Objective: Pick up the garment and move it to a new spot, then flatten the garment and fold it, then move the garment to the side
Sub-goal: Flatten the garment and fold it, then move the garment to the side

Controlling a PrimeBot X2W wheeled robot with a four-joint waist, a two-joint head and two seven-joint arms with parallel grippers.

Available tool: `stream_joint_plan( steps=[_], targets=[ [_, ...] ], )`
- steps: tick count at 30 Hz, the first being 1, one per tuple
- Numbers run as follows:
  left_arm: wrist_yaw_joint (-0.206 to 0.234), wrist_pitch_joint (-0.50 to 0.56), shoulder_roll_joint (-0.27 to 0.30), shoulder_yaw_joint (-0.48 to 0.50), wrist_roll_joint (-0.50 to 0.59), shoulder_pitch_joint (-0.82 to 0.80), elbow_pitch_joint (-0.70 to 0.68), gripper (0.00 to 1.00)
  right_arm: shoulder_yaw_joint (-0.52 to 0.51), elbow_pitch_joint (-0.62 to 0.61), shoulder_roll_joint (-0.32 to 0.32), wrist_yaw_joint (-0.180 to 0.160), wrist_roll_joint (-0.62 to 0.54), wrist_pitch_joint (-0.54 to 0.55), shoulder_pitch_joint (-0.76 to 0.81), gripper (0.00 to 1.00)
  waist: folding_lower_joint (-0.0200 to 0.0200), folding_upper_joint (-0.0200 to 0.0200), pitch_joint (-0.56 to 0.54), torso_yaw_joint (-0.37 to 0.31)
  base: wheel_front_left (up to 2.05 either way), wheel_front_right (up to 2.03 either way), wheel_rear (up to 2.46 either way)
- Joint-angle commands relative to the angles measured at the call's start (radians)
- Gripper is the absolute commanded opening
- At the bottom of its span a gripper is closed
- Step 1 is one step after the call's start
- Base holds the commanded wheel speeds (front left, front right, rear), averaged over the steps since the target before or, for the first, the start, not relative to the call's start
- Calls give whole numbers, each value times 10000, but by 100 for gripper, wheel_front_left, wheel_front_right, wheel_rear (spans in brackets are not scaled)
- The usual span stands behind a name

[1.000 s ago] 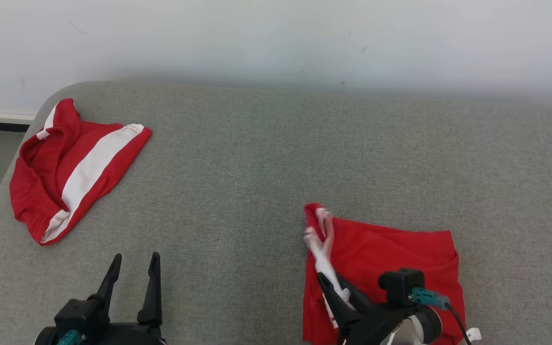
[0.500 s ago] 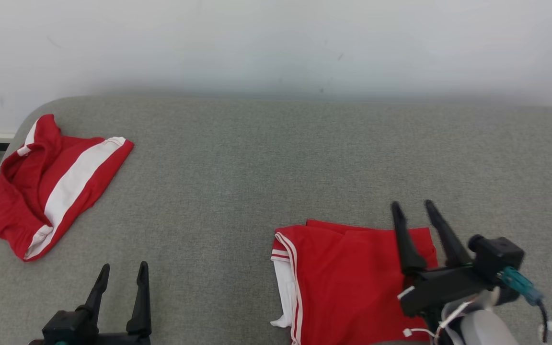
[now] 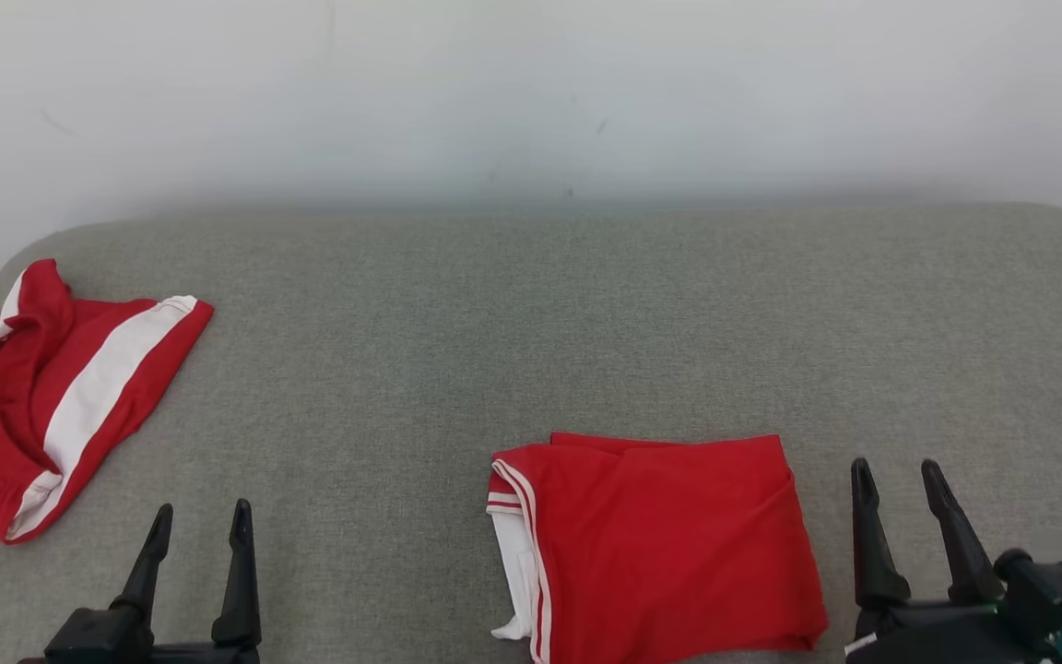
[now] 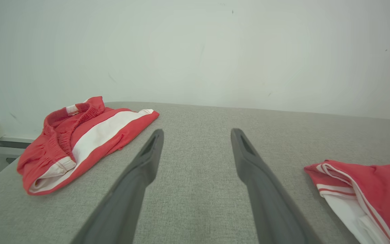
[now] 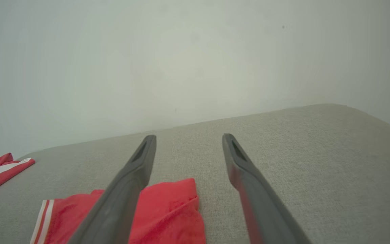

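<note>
- Left claw [image 4: 197, 130]: two dark fingers are spread wide, and nothing is held between them.
- Desk [image 4: 198, 189]: covered in grey fabric.
- Crumpled red-and-white garment [image 4: 90, 135]: laid at the left, near the desk's edge.
- Folded red garment [image 4: 377, 189]: laid at the right, cut off by the frame.
- Wall [image 4: 195, 51]: pale, seen behind.

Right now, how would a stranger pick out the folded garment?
On the grey surface, look at the near edge, beside the right gripper. The folded garment lies flat there, a plain red rectangle with thin white stripes at one end, unlike the rumpled garment at far left, crossed by one broad white band.
</note>
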Motion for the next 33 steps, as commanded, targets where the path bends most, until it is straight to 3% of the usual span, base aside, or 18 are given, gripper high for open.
stream_joint_plan(
  steps=[1, 14, 33],
  targets=[
    [13, -34, 12, 52, 113, 131, -84, 100, -55, -61, 22, -23, -65, -80, 224, 100, 0, 0, -66, -86, 0, 0, 0],
    [15, -34, 51, 542, 918, 601, -245, 100, 78, -188, 90, -23, -215, -245, 1050, 100, 0, 0, -388, -276, 0, 0, 0],
    [14, -34, 21, 586, 1039, 725, -77, 100, 518, -450, 98, -23, -609, 82, 1098, 100, 0, 0, -554, 19, 0, 0, 0]
  ],
)
